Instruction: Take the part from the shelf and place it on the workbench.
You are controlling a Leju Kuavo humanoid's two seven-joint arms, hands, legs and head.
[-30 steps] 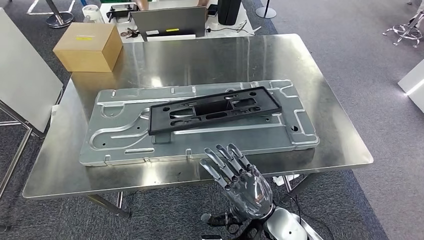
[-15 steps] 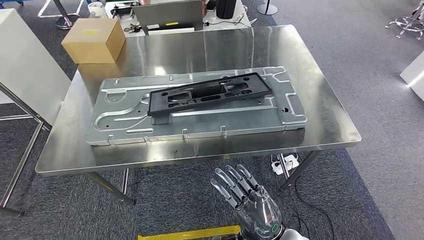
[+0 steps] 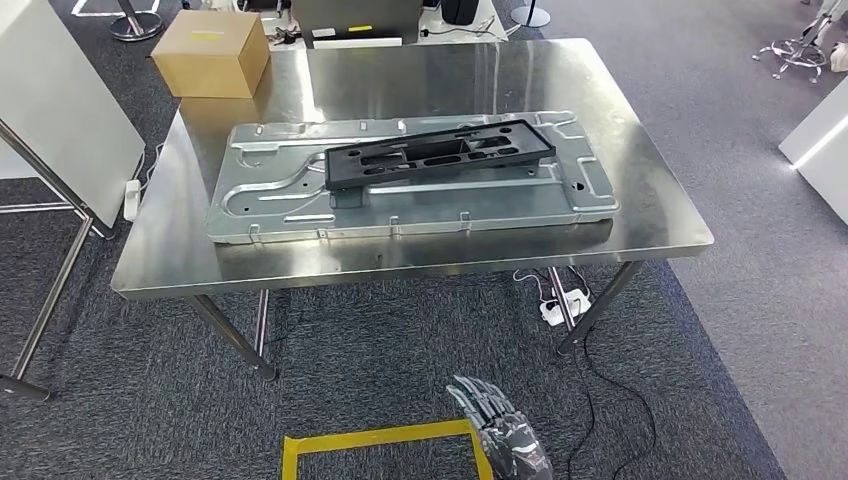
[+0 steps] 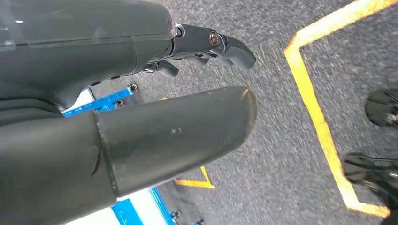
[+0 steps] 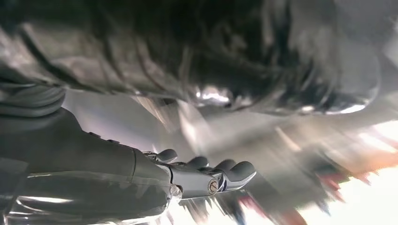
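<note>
A long black plastic part (image 3: 440,153) lies on a large stamped grey metal panel (image 3: 270,200) on the steel workbench (image 3: 660,230). My right hand (image 3: 500,435) hangs low over the carpet, well short of the bench's front edge, its fingers straight and apart with nothing in them. The right wrist view is blurred and shows the same right hand (image 5: 197,176) holding nothing. In the left wrist view my left hand (image 4: 155,108) hangs above the floor, its thick thumb and dark fingers stretched out and holding nothing.
A cardboard box (image 3: 212,52) sits at the bench's far left corner. A white board on a metal stand (image 3: 55,100) is to the left. Yellow tape (image 3: 380,438) marks the carpet near my right hand. Cables and a power strip (image 3: 560,300) lie under the bench.
The camera has pulled back from the bench, so the whole table looks farther and higher in the picture. My right hand has dropped from the bench's front edge to low over the floor.
</note>
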